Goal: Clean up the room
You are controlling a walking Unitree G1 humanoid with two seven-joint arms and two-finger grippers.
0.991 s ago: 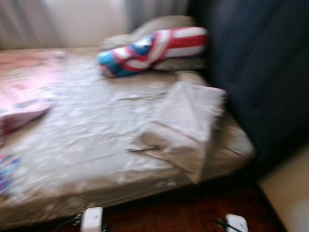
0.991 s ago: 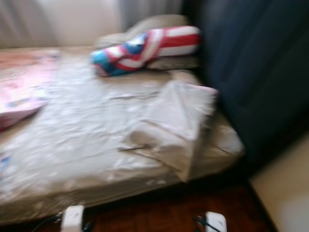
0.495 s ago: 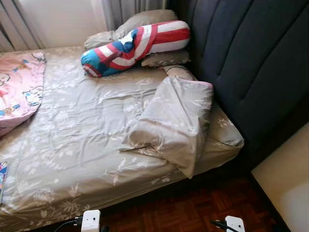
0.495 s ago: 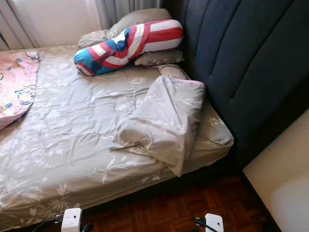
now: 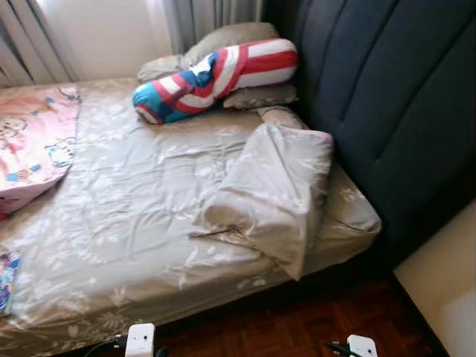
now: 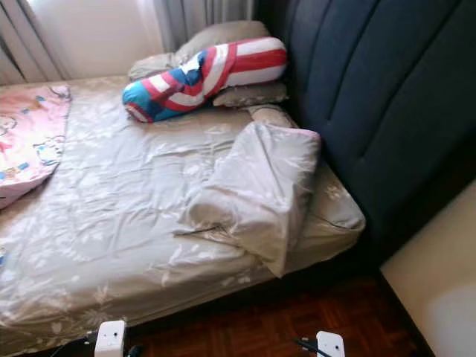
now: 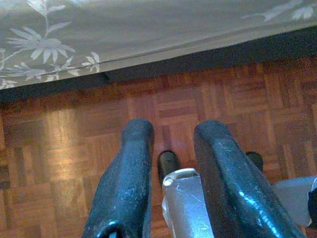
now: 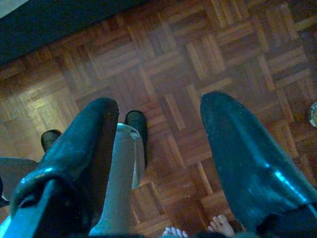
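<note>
Our left gripper (image 7: 171, 144) and right gripper (image 8: 158, 134) hang at six o'clock over the parquet floor (image 7: 64, 148), both with fingers apart and holding nothing. Since half a second ago the whole scene has slid slightly down and right, so our head has shifted; nothing on the bed (image 5: 134, 223) has moved. The rumpled blanket (image 5: 275, 193) lies at two o'clock, the pink quilt (image 5: 33, 145) at ten, the striped bolster (image 5: 216, 78) near twelve. We judge we are only lining up; tidying has not begun.
</note>
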